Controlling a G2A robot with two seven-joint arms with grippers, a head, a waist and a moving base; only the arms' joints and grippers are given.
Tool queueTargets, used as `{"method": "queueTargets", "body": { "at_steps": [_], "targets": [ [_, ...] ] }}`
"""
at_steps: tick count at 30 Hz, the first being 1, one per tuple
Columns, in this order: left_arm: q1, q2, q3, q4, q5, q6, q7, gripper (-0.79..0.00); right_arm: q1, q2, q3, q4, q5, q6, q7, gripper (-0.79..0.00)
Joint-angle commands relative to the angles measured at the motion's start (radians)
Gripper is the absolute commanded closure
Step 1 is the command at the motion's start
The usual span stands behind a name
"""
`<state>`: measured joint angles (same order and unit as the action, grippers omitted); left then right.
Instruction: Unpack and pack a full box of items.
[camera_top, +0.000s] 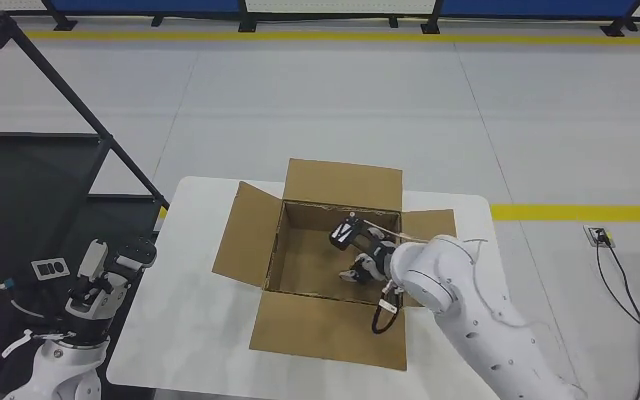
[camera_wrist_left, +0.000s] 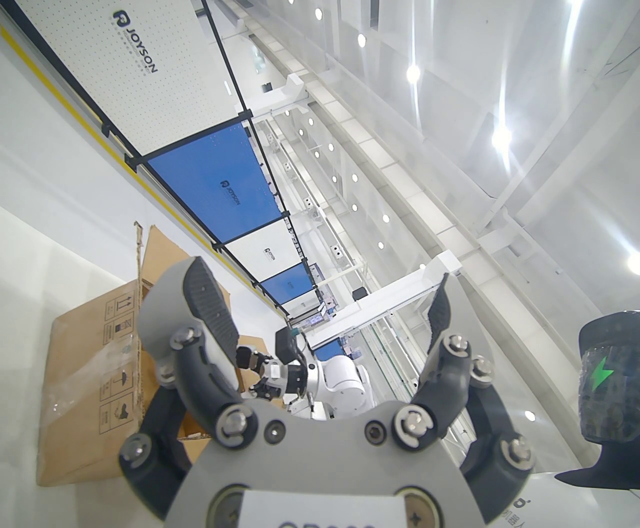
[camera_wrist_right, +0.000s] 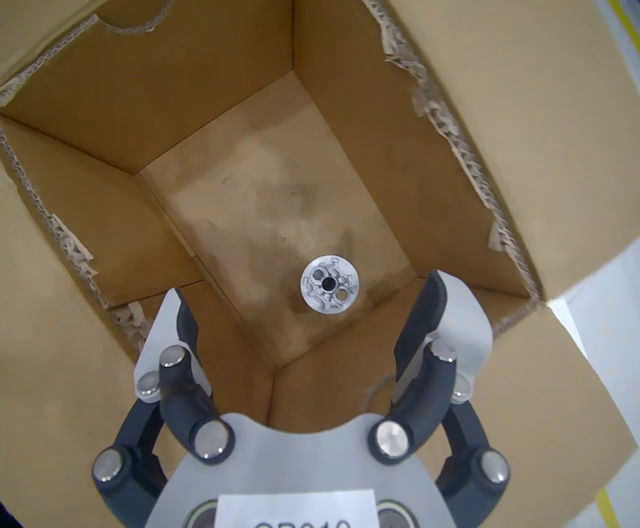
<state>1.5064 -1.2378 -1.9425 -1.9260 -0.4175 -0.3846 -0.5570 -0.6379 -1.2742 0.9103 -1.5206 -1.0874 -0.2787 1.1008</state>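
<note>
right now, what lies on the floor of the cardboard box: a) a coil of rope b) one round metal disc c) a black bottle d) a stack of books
b: one round metal disc lies on the box floor, seen past the open right claw.

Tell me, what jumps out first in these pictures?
An open cardboard box sits on the white table, the open right end effector down inside it. Below that, a small round metal disc lies on the box floor. The open left end effector is beside the table.

surface: white table (camera_top: 195, 320) | on it: open cardboard box (camera_top: 330, 335)
</note>
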Motion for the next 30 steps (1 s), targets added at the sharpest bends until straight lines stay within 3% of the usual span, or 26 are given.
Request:
{"method": "queueTargets", "body": {
  "at_steps": [1, 9, 22, 23, 24, 25, 28, 30],
  "targets": [
    [0.000, 0.000, 0.000, 0.000, 0.000, 0.000, 0.000, -0.785, 0.054, -0.020, -0.060, 0.087, 0.004, 0.009, -0.010, -0.785],
    [0.000, 0.000, 0.000, 0.000, 0.000, 0.000, 0.000, -0.785, 0.199, -0.091, -0.197, 0.361, 0.006, 0.055, 0.005, -0.785],
    [0.000, 0.000, 0.000, 0.000, 0.000, 0.000, 0.000, -0.785, 0.290, -0.174, -0.294, 0.628, 0.050, 0.046, 0.054, -0.785],
    [0.000, 0.000, 0.000, 0.000, 0.000, 0.000, 0.000, -0.785, 0.294, -0.178, -0.297, 0.640, 0.053, 0.042, 0.052, -0.748],
    [0.000, 0.000, 0.000, 0.000, 0.000, 0.000, 0.000, -0.785, 0.297, -0.182, -0.298, 0.651, 0.054, 0.043, 0.047, -0.505],
    [0.000, 0.000, 0.000, 0.000, 0.000, 0.000, 0.000, -0.785, 0.301, -0.186, -0.299, 0.665, 0.053, 0.051, 0.041, -0.372],
    [0.000, 0.000, 0.000, 0.000, 0.000, 0.000, 0.000, -0.785, 0.308, -0.196, -0.301, 0.696, 0.058, 0.050, 0.023, -0.302],
    [0.000, 0.000, 0.000, 0.000, 0.000, 0.000, 0.000, -0.785, 0.313, -0.202, -0.304, 0.713, 0.058, 0.043, 0.015, -0.209]
  ]
}}
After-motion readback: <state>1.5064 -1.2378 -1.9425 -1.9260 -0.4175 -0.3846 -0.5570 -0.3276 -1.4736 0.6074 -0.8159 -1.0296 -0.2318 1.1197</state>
